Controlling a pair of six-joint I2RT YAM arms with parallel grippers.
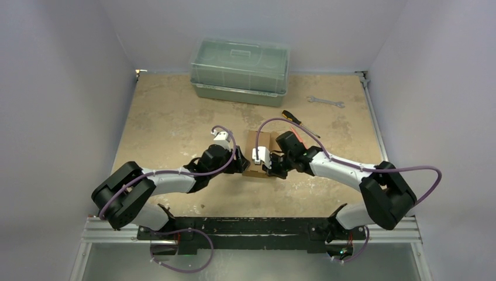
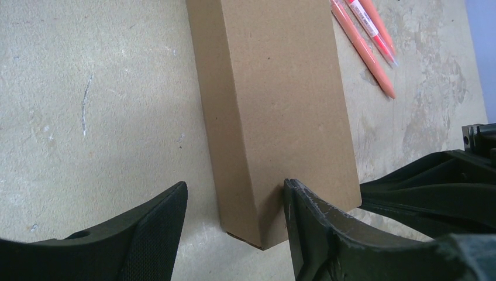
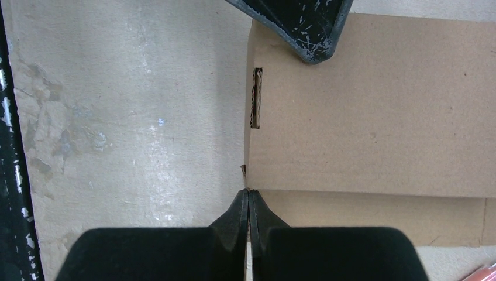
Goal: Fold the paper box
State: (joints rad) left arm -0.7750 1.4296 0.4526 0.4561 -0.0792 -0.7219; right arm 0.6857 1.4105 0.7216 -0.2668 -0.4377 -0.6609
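Note:
The paper box (image 1: 258, 150) is a small brown carton lying in the middle of the table. In the left wrist view the box (image 2: 275, 105) runs away from the camera, and my left gripper (image 2: 234, 216) is open around its near corner. The right finger (image 2: 304, 222) touches the box and the left finger (image 2: 158, 228) stands apart from it. My right gripper (image 3: 248, 196) is shut, its tips against the edge of the box (image 3: 374, 117) at a corner. A left finger (image 3: 304, 23) rests on the box top.
A large green-grey lidded plastic container (image 1: 240, 71) stands at the back. A wrench (image 1: 325, 102) and a screwdriver (image 1: 293, 119) lie to the back right. Orange pens (image 2: 365, 50) lie just beside the box. Grey walls enclose the table.

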